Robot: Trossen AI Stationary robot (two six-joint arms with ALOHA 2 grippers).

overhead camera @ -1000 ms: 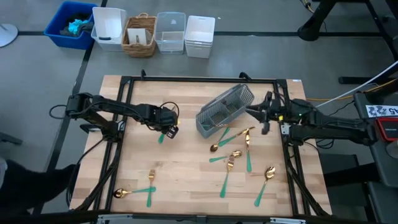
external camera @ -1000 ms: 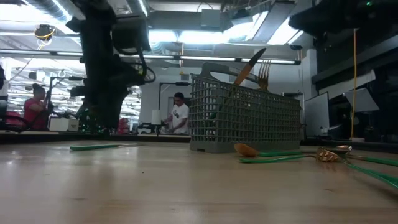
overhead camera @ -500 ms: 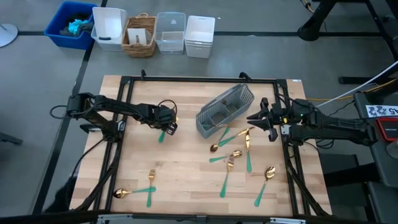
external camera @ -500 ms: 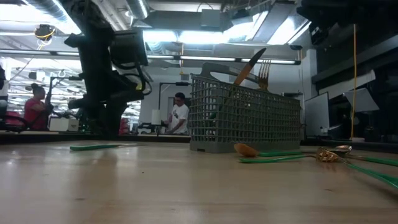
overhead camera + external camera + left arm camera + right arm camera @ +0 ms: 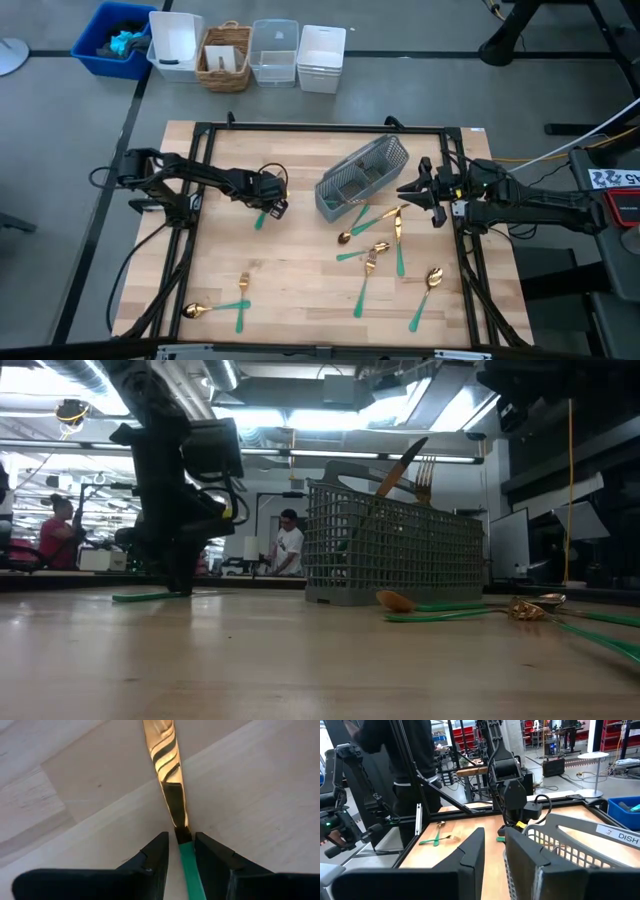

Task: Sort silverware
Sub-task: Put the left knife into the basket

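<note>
My left gripper [image 5: 270, 208] is down at the table over a knife [image 5: 260, 218] with a gold blade and a teal handle, which lies flat on the wood. In the left wrist view its fingers [image 5: 181, 837] are open and stand close on either side of the knife [image 5: 170, 765], where blade meets handle, with a thin gap on each side. My right gripper [image 5: 408, 190] hovers open just right of the grey mesh caddy [image 5: 360, 178]. A knife [image 5: 400, 465] and a fork [image 5: 425, 472] stick up out of the caddy. Several more pieces [image 5: 375, 250] lie loose on the table.
A fork and a spoon [image 5: 225, 305] lie near the table's near left corner, and a spoon [image 5: 425, 285] lies near right. Black frame rails [image 5: 320, 128] run around the table. Bins and a basket [image 5: 225, 55] stand beyond the far edge. People [image 5: 288, 545] show in the room behind.
My left gripper has come down onto the table over the knife. My right gripper has shifted slightly toward the table's near side, beside the caddy, and then kept still.
</note>
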